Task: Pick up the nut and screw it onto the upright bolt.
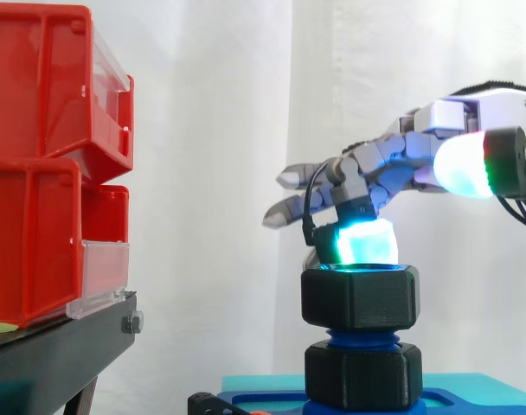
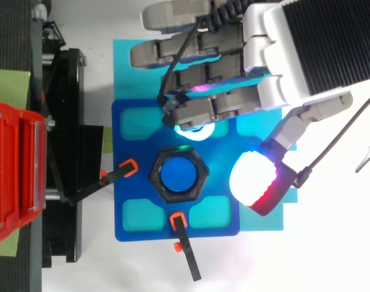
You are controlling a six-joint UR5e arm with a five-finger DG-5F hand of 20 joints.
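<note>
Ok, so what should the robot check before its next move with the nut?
1. The nut is on the bolt: ok, the blue bolt top shows through its hole.
2. The nut sits level: ok in the side view.
3. The nut is screwed right down: not ok, blue thread shows above the lower nut.
4. The hand grips the nut: not ok, one glowing pad is at its top rim and the thumb is off to the side.
5. The blue base is held tight by the clamps: cannot tell.

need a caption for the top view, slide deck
Hand with glowing fingertips poised next to the black nut sitting on the upright blue bolt, on a clamped blue plate.
</note>
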